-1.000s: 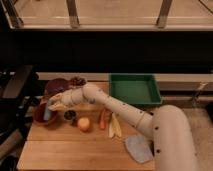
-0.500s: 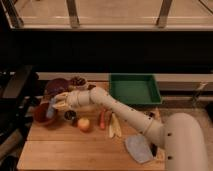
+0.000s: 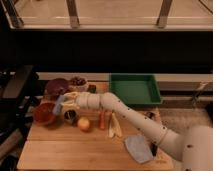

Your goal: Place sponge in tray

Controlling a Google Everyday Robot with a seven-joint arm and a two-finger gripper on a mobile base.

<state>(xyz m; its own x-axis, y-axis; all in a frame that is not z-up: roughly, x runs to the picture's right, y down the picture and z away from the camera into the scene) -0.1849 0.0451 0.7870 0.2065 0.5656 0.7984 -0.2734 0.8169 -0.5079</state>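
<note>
Wooden table (image 3: 75, 150) seen from the near side, its far edge against a dark wall. The arm (image 3: 135, 117) enters from the near right and reaches left across the tabletop. The gripper (image 3: 61, 102) hangs over the left part of the table, its fingers closed on the sponge (image 3: 59, 103), which is lifted clear of the wood. Just left of it stands a red bowl (image 3: 43, 114); beyond it, a purple bowl (image 3: 56, 88) and a small dish (image 3: 77, 81) at the far edge. Directly beneath the wrist sits a dark cup (image 3: 70, 116), with an orange fruit (image 3: 83, 123), a carrot (image 3: 102, 120) and a banana (image 3: 114, 125) close on its right. The tray (image 3: 134, 89) lies far right, well apart from the sponge, its floor bare. A cloth (image 3: 137, 148) lies near right. The near left tabletop is open wood.
</note>
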